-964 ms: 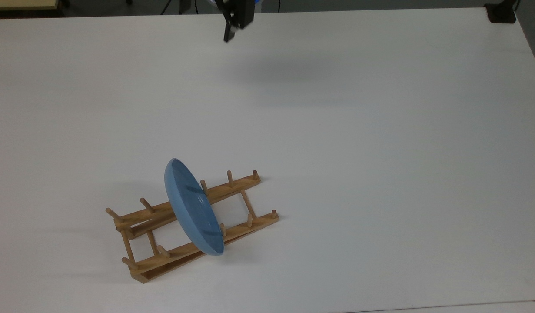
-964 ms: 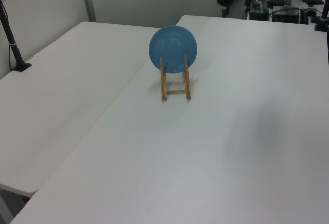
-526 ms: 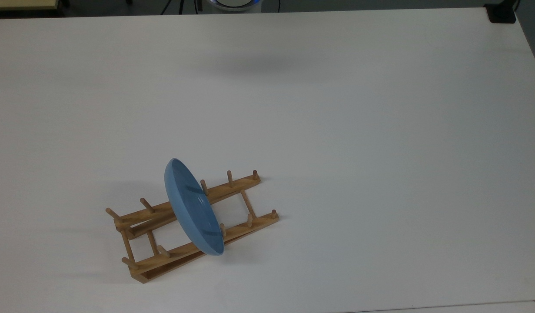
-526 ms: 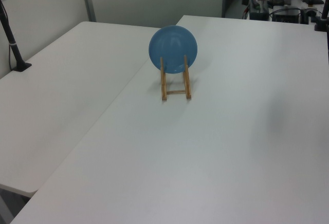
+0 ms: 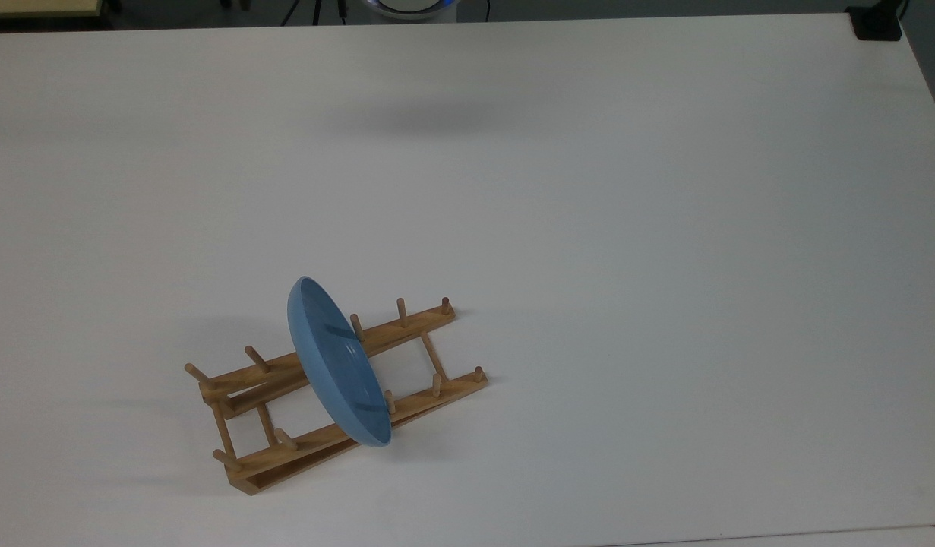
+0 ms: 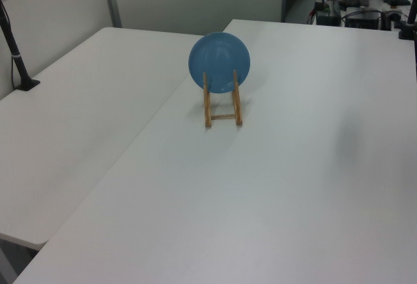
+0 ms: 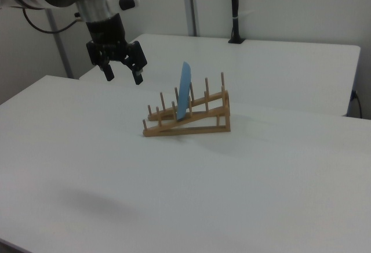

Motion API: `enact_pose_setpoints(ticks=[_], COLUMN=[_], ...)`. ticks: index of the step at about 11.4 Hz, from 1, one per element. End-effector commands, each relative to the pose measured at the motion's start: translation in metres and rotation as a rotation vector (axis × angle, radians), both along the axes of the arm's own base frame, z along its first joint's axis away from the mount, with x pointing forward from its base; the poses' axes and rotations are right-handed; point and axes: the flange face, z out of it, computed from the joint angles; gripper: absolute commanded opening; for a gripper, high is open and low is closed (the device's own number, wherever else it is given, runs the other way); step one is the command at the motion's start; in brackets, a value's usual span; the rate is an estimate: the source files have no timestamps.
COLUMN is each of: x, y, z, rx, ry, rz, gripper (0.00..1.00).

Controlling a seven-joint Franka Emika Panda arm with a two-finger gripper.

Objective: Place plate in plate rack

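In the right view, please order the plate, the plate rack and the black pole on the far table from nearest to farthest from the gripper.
From the gripper, raised at the right view's left:
1. The plate, upright in the middle.
2. The plate rack, under the plate; these two are too close to call.
3. The black pole, behind, on the far table.

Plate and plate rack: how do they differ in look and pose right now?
The plate is round, smooth and light blue; the plate rack is a light-brown wooden frame of two rails with upright pegs. The plate stands on edge, near upright in the right view; the plate rack lies along the white table, sloping up toward one end. Both rest together, the plate slotted between pegs, apart from the open gripper.
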Motion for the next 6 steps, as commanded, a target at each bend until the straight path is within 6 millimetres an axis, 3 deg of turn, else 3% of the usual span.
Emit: enact_pose_setpoints(ticks=[1, 6], x=[-0.0027, -0.0016], y=[0.0033, 0.0083], z=[0.0012, 0.0019], rx=[0.038, 0.066], ry=[-0.023, -0.032], rz=[-0.018, -0.123], gripper=[1.00, 1.00])
